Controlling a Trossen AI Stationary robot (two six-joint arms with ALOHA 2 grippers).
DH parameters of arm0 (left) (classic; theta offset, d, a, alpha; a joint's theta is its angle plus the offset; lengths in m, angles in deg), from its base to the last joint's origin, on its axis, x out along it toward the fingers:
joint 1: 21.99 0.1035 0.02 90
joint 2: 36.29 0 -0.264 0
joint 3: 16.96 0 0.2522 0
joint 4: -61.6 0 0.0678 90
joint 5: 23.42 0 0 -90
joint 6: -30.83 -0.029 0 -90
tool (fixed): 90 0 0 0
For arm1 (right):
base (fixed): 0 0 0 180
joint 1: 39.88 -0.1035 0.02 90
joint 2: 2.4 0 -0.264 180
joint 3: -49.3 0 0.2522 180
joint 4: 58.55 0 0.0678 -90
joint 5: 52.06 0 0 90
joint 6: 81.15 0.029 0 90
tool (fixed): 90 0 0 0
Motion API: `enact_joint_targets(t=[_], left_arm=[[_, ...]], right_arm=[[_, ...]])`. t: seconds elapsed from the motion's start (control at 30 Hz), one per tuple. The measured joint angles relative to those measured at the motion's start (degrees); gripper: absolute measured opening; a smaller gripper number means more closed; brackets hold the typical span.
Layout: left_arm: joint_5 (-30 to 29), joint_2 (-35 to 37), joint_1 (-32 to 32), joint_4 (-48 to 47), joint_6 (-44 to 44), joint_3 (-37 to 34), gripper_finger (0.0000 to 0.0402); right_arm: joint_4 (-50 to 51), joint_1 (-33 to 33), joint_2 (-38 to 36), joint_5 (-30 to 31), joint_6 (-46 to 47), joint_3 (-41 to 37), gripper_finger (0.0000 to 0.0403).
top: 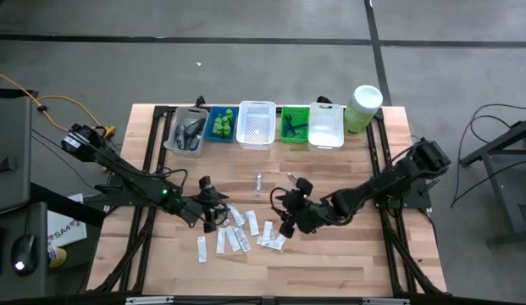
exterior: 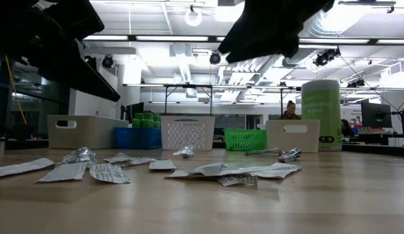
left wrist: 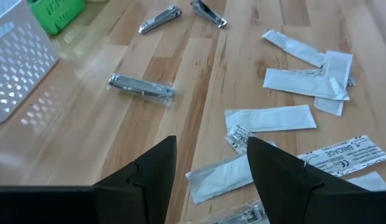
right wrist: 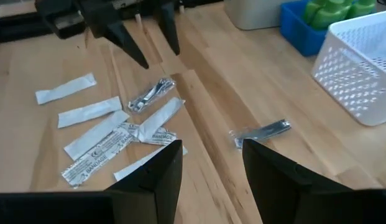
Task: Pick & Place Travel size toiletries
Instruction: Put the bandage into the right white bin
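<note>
We take the white perforated basket in the middle of the back row as our landmark and work from the table's front edge toward it.

Nearest the front, well short of that basket, flat white sachets lie scattered loose on the bare wood, some overlapping; one in the left wrist view reads as a bandage wrapper. Nothing here is sorted yet, so we judge the task to be at an early stage.

Just above this scatter both grippers hover, facing each other across it. The left gripper sits to the basket's front-left, its fingers partly open and empty, aimed down at the sachets as though choosing one. The right gripper sits to the basket's front-right, fingers also parted with nothing between them. Working from opposite sides probably lets each arm clear its own half without crossing.

Closer to the basket, a small silvery clipper-like piece in clear wrap lies alone, directly in front of it; two more lie off toward the green basket.

Farthest back, beside our landmark, the blue basket already holds small green bottles, which suggests each bin takes one kind of item
</note>
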State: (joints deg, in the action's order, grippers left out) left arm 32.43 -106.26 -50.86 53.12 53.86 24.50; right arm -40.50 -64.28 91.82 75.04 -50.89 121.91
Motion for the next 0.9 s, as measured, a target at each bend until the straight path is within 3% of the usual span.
enact_joint_targets(t=[0.3,0.67,0.9], left_arm=[[-1.73,0.0,0.88,2.37,-0.79,-2.38,0.0195],[5.17,0.01,8.48,7.83,-3.28,-6.03,0.0195],[6.79,1.12,9.89,8.61,-2.16,-9.14,0.0195]], right_arm=[[-6.94,0.02,3.51,-5.06,-3.56,0.0,0.0161],[-6.25,0.02,3.53,-5.72,-5.24,0.0,0.0161],[-4.94,0.15,3.53,-5.75,-5.12,0.0,0.0161]])
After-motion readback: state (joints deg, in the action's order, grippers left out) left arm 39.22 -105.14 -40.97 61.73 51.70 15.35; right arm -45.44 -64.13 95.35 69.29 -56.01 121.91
